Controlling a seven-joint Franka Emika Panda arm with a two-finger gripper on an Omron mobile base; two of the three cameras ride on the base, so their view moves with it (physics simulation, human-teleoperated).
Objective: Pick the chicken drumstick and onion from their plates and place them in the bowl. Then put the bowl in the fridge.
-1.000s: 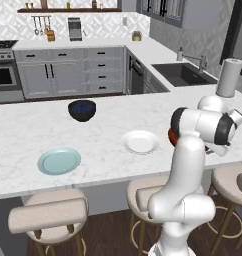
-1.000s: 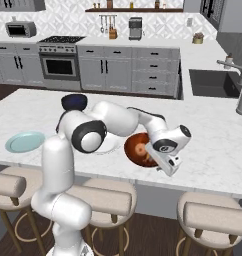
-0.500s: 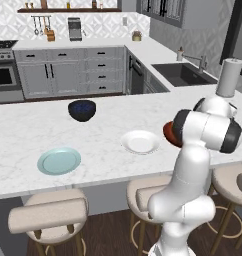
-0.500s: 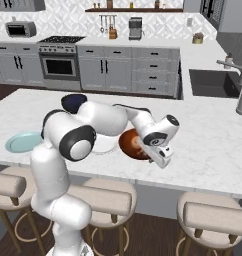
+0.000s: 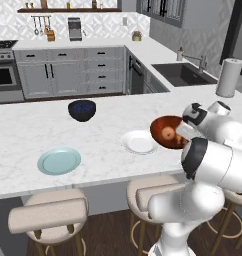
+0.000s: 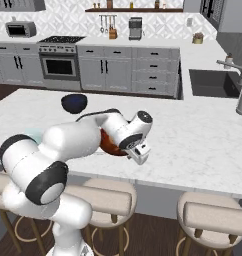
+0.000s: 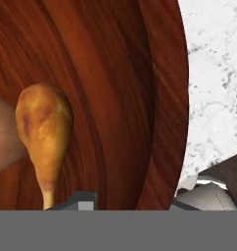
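Chicken drumstick [image 7: 43, 130] inside the wooden bowl [image 7: 159, 98], white marble counter [image 7: 213, 73] beyond its rim.

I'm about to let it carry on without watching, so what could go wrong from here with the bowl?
1. The fingers sit either side of the bowl's rim, so a one-sided rim grasp may tilt it when lifted.
2. The drumstick and onion lie loose inside, and a tilt could roll them out.
3. The bowl is close to the white plate, which it might nudge if dragged.
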